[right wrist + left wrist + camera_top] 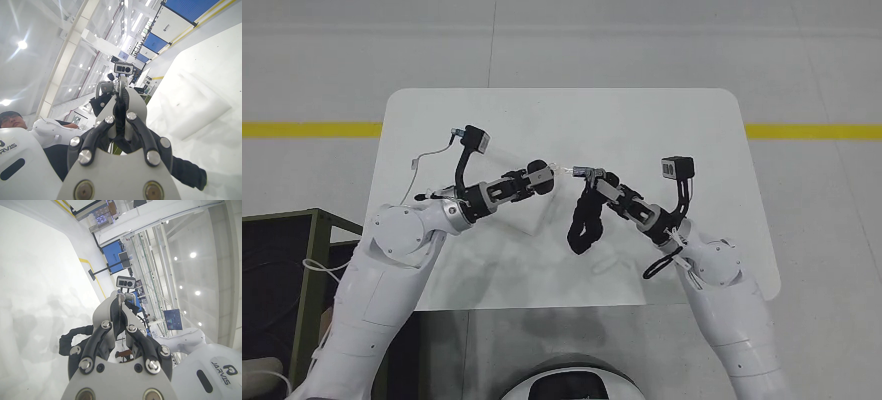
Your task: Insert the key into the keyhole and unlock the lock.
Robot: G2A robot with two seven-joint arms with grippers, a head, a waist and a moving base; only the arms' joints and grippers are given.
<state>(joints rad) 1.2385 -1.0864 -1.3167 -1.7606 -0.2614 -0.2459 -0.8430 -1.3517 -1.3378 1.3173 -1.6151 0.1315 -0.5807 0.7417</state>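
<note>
Both grippers meet above the middle of the white table [692, 130]. My left gripper [547, 176] [120, 296] is shut on a small silver key [564, 172] [119, 303] whose blade points at the lock. My right gripper [594, 183] [120, 85] is shut on the lock's black fabric-covered cable, just behind its silver lock head [582, 173] [130, 297] [105, 88]. The key tip sits at the lock head; whether it is inside the keyhole I cannot tell. The black cable loop [584, 225] [70, 338] hangs below the right gripper.
A low white slab [527, 218] [198, 108] lies on the table under the left gripper. A dark green crate [302, 270] stands beside the table's left side. A yellow floor line [312, 129] runs under the table.
</note>
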